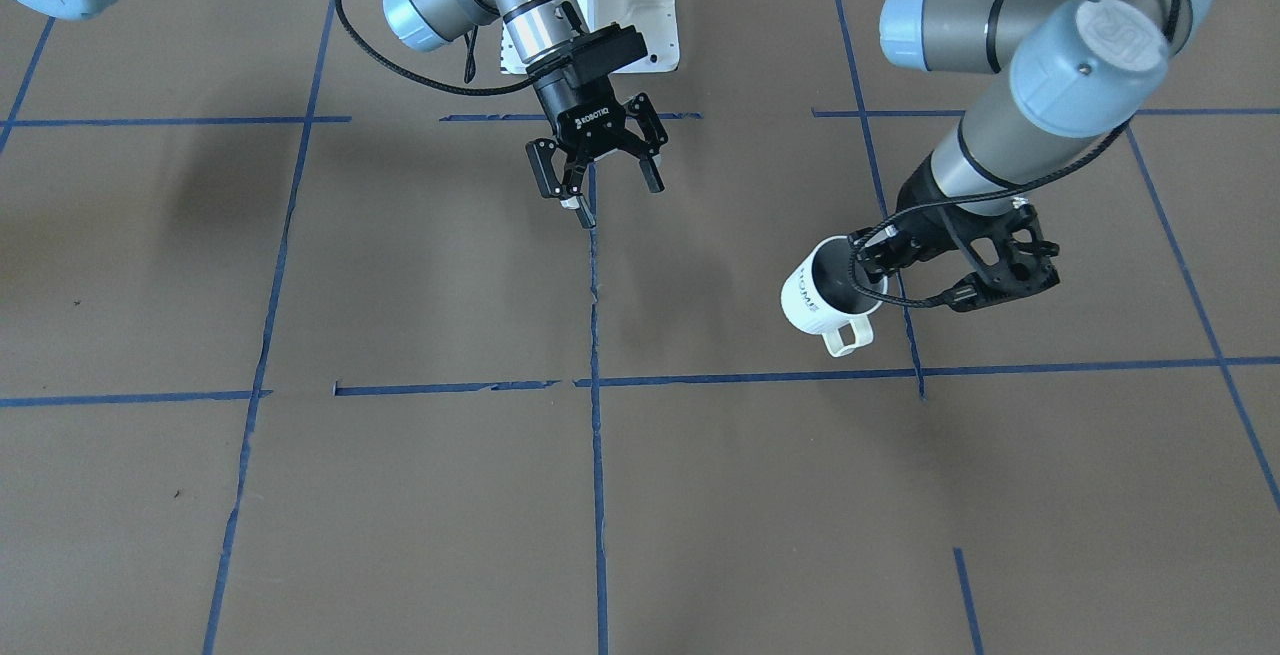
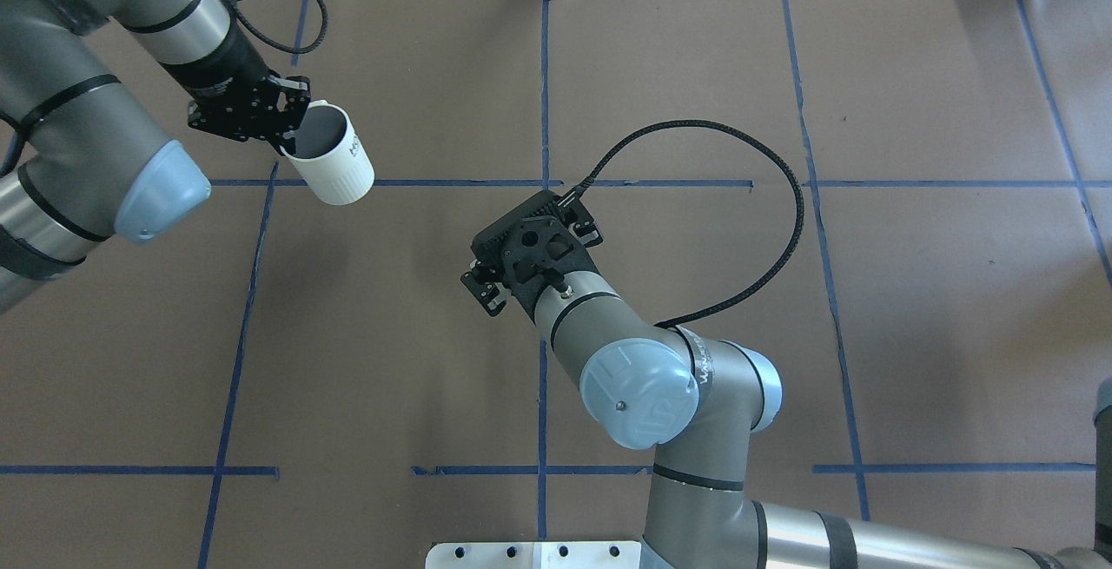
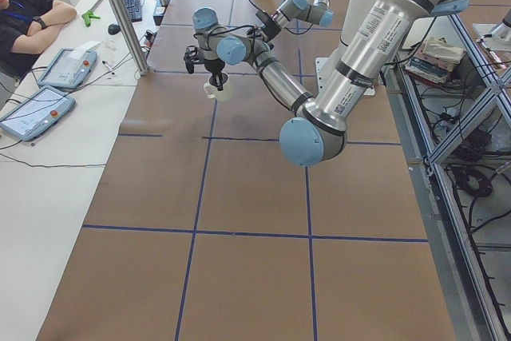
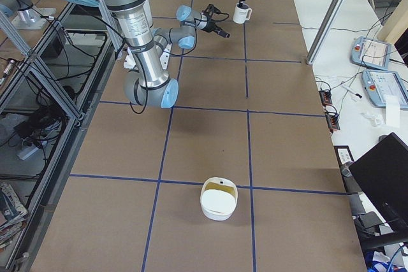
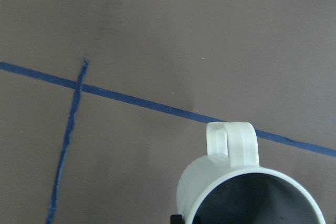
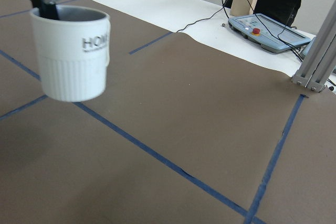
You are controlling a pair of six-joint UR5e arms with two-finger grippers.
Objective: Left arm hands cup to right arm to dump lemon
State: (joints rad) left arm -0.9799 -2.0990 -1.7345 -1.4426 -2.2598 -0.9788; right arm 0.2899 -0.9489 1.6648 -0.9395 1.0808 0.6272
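The white cup point(image 1: 815, 297) with "HOME" lettering hangs above the table, tilted a little, handle toward the operators' side. My left gripper point(image 1: 872, 257) is shut on its rim, one finger inside. The cup also shows in the overhead view point(image 2: 334, 165), the left wrist view point(image 5: 239, 182) and the right wrist view point(image 6: 71, 56). Its inside looks dark grey; the lemon is hidden. My right gripper point(image 1: 607, 185) is open and empty, hovering near the table's middle line, well apart from the cup.
A white bowl point(image 4: 218, 199) with something yellow in it sits far down the table on my right. The white robot base plate point(image 1: 625, 5) is behind the right gripper. Tablets point(image 3: 36, 109) and a metal post point(image 3: 124, 17) stand on the operators' side.
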